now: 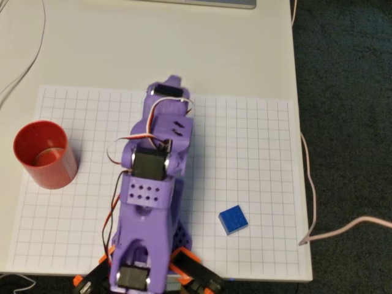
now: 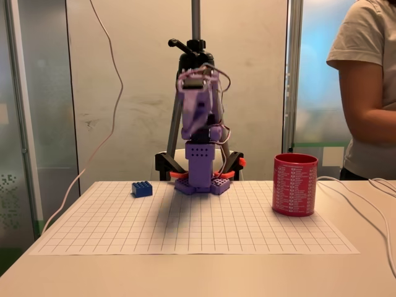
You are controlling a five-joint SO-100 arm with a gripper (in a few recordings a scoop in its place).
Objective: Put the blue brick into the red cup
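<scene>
On a white gridded paper sheet [image 1: 257, 141], the small studded bright-blue plastic brick [image 1: 233, 219] lies flat, well apart from the smooth round red plastic cup [image 1: 45, 154]. Folded purple arm's gripper [image 1: 168, 87] looks closed, though unclear.

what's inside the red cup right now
In the overhead view the red cup looks empty: only its red bottom and inner wall show. The near wall hides a strip of the floor. The blue brick lies on the grid sheet.

Brick [image 1: 233, 218] bright blue. Cup [image 1: 45, 154] red, fine pale print on wall in fixed view. Arm [image 1: 153, 196] purple, orange base parts. Mat [image 1: 257, 153] white, grey grid. Bench [image 1: 110, 43] cream.
</scene>
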